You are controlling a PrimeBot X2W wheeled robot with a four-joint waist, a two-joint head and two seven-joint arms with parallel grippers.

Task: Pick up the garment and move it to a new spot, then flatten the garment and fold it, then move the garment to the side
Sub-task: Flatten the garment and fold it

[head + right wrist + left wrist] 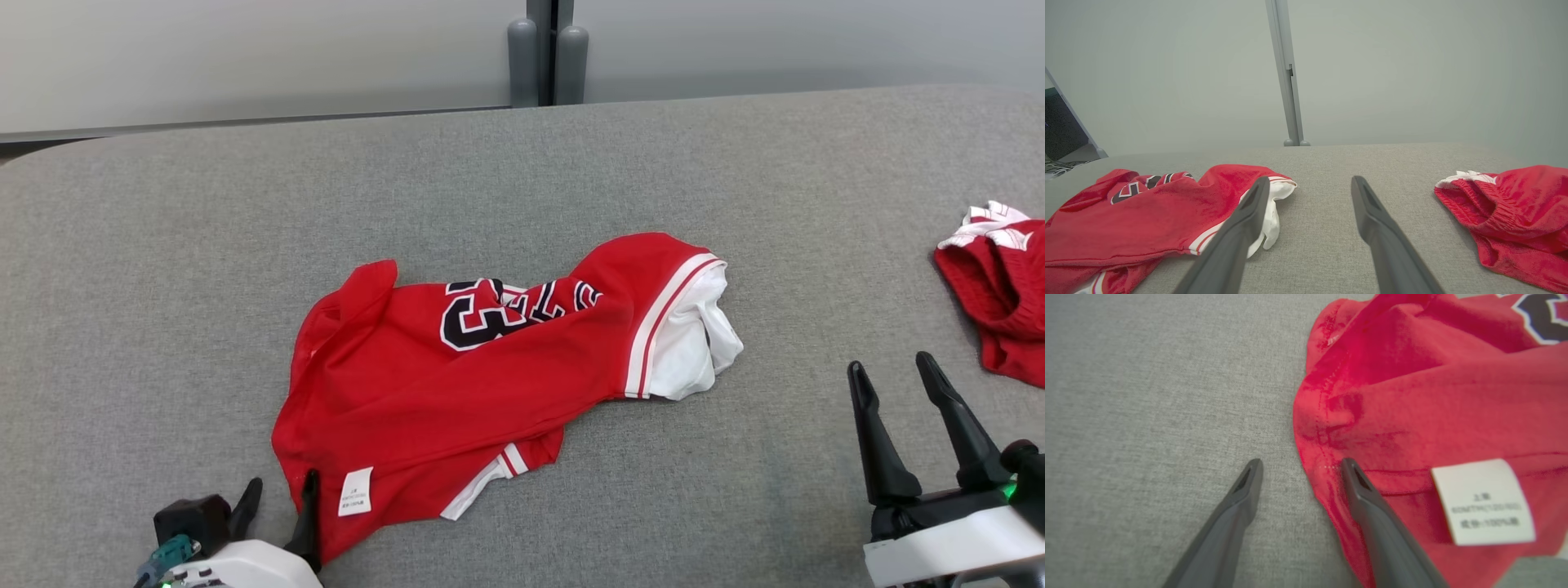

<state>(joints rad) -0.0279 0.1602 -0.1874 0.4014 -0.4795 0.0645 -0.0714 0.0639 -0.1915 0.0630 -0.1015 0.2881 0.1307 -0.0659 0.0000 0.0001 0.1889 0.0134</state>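
The garment [457, 384] is a red jersey with white trim and a black number, lying crumpled in the middle of the grey table [163, 245]. A white care label [355, 492] shows at its near corner. My left gripper [277, 490] stands open at that near-left corner, with one finger [1367, 498] over the cloth's edge and the other finger [1241, 498] over bare table. In the left wrist view the garment [1433, 396] lies right of the gap. My right gripper [894, 380] is open over bare table, right of the garment [1147, 216], holding nothing.
Another red garment with a white waistband [1000, 294] lies at the table's right edge, close to the right gripper, and appears again in the right wrist view [1515, 212]. A grey post [547, 53] rises behind the table's far edge against a pale wall.
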